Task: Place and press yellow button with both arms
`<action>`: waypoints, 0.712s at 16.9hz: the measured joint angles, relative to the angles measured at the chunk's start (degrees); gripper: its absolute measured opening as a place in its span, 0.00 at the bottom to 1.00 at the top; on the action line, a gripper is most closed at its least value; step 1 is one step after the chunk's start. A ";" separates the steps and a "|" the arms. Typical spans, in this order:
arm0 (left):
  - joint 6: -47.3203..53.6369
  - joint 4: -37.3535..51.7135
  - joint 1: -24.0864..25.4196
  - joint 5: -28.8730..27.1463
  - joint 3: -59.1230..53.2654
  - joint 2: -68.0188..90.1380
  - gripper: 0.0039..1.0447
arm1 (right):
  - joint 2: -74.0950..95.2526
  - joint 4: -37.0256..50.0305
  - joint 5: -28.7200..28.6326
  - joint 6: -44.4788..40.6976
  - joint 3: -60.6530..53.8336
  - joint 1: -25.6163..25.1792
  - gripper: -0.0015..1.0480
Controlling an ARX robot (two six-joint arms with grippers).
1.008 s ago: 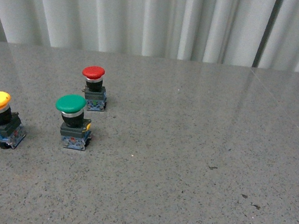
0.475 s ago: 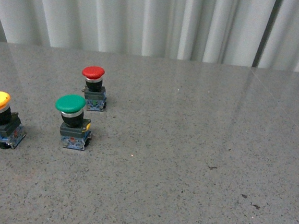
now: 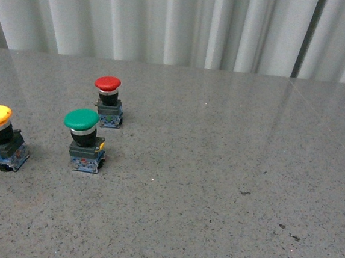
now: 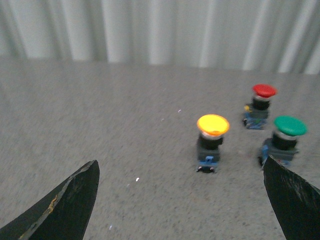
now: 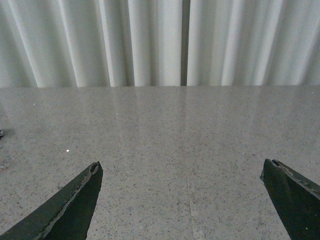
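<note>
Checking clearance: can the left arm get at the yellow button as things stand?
Probably yes. The left gripper is open, the yellow button stands ahead of it on bare table, and the green button stands apart, leaving the way free.

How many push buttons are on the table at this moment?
3. The yellow button stands at the front view's far left. The green button stands to its right. The red button stands just behind the green one. No view shows any others.

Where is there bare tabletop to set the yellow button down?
Bare: the table from the green button and red button rightward, plus the near strip before them. Crowded: far left, around the yellow button.
</note>
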 joint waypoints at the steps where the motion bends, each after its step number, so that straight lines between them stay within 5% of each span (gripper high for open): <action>1: -0.98 3.67 -2.49 -7.26 1.86 8.24 0.94 | 0.00 -0.02 0.04 0.00 0.00 0.00 0.94; 3: 0.31 17.07 1.44 -9.57 8.83 24.20 0.94 | 0.00 0.00 0.02 0.00 0.00 -0.02 0.94; 5: 1.33 26.01 2.36 -5.16 17.25 40.22 0.94 | 0.00 0.04 0.00 0.00 0.00 0.00 0.94; 12: 1.05 22.99 -1.11 5.38 34.25 75.45 0.94 | 0.00 0.02 0.00 0.00 0.00 0.00 0.94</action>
